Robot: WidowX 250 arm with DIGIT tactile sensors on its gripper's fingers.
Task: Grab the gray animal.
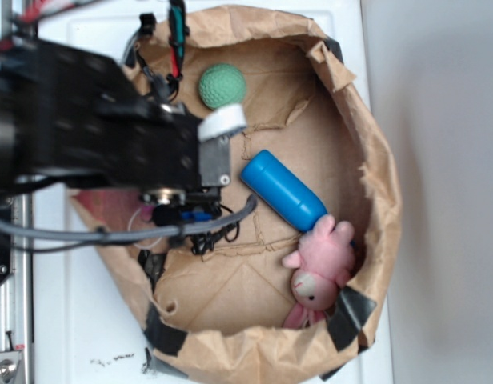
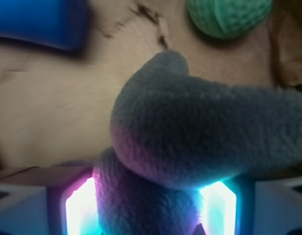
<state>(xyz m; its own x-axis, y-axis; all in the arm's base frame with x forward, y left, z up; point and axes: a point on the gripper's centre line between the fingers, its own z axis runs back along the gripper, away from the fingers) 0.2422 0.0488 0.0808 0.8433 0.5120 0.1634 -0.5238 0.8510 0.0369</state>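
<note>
The gray animal (image 2: pixel 205 132) fills the wrist view as a fuzzy gray plush. Its lower part sits squeezed between the two glowing pads of my gripper (image 2: pixel 148 210), and the plush touches both pads. My gripper is shut on it. In the exterior view the black arm hangs over the left side of the paper bag, and the gripper (image 1: pixel 186 218) is mostly covered by the wrist. The plush itself is hidden there. Only a thin white cord loop (image 1: pixel 133 220) peeks out below the arm.
A blue cylinder (image 1: pixel 284 190) (image 2: pixel 40 22) lies mid-bag, to the gripper's right. A green ball (image 1: pixel 222 86) (image 2: pixel 229 17) rests at the bag's top. A pink plush bunny (image 1: pixel 320 268) lies against the lower right wall. The crumpled bag rim (image 1: pixel 382 200) rings everything.
</note>
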